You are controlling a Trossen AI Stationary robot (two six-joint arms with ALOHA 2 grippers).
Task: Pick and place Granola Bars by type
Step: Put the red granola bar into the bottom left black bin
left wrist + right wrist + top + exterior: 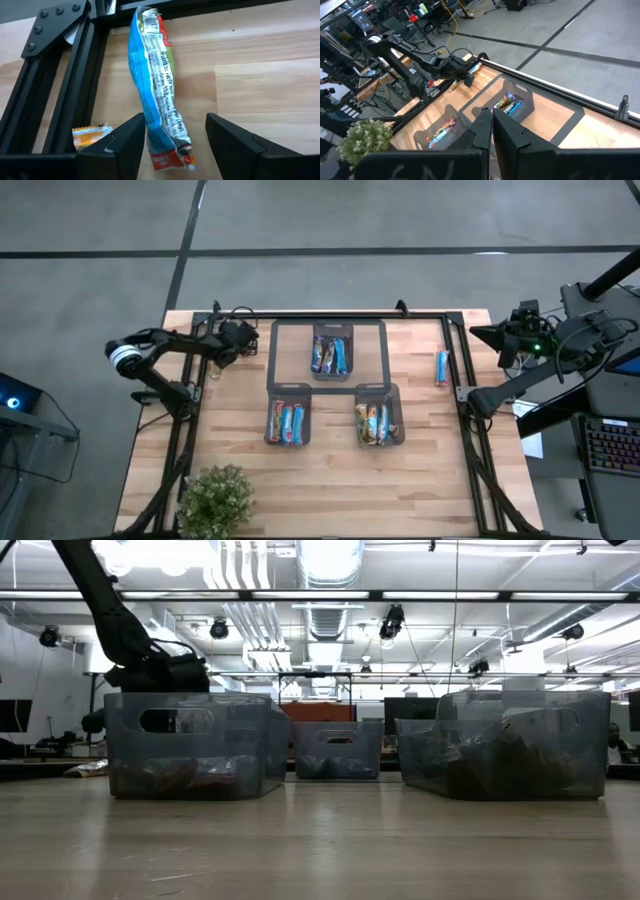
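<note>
Granola Bars (331,356) in three bins (386,392)

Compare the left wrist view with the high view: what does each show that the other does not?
Only the left wrist view: a blue foil-wrapped bar between the open left tool's fingers, and a small orange wrapper beside the black frame. Only the high view: three dark plastic bins holding bars, a lone blue bar, a green plant. Both: the light wooden table.
</note>
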